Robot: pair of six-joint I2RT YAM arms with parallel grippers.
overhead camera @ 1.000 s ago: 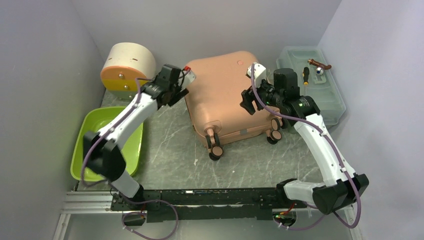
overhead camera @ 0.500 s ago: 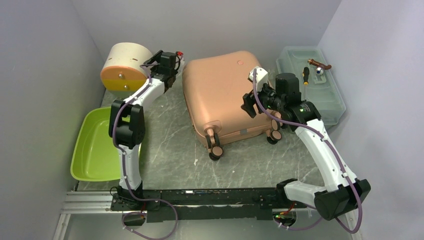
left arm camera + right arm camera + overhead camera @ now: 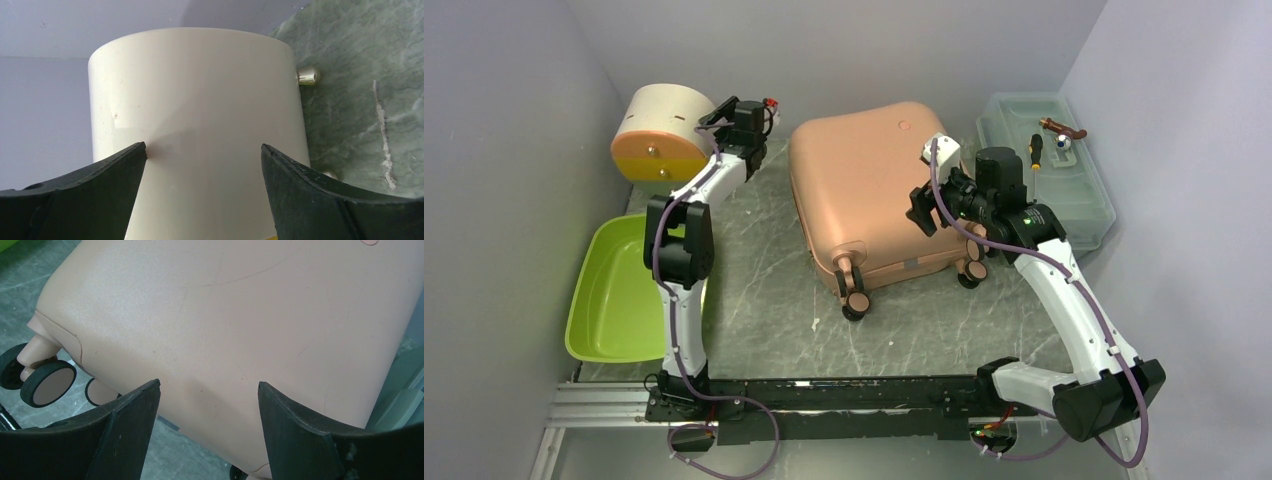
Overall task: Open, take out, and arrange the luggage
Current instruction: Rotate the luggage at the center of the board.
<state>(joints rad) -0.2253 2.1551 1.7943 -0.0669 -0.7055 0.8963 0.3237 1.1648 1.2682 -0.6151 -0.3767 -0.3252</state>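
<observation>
luggage (image 3: pixel 864 185) lies flat on its broad side on the desk (image 3: pixel 764 300), past the middle and toward the far wall. its salmon-pink shell is closed and its small dark wheels (image 3: pixel 858 300) point at the near edge.

the right pincer (image 3: pixel 209 385) hangs over the right part of the shell, close to the wheeled end. it is spread, with nothing between its black fingers (image 3: pixel 300 440). in the wrist view the pink surface fills the gap between them, and whether the tips touch the shell cannot be told.

the left arm is stretched out to the far left corner, well apart from the luggage. the left pincer (image 3: pixel 202 150) is spread wide and faces the curved wall of a cream half-round box (image 3: pixel 664 110). its two fingers (image 3: pixel 90 200) both sit in front of that wall. they are very close to it, but contact cannot be made out. the box shows an orange-yellow front (image 3: pixel 649 160) turned toward the near edge, and a small shiny knob (image 3: pixel 308 76) sticks out at its edge.

a lime-green tray (image 3: pixel 619 300) sits on the left side of the desk, nearer the arm bases. a translucent grey-green toolbox (image 3: pixel 1084 205) stands against the right wall, just beside the luggage. a screwdriver (image 3: pixel 1036 150) with a yellow-and-black handle lies on its lid.
</observation>
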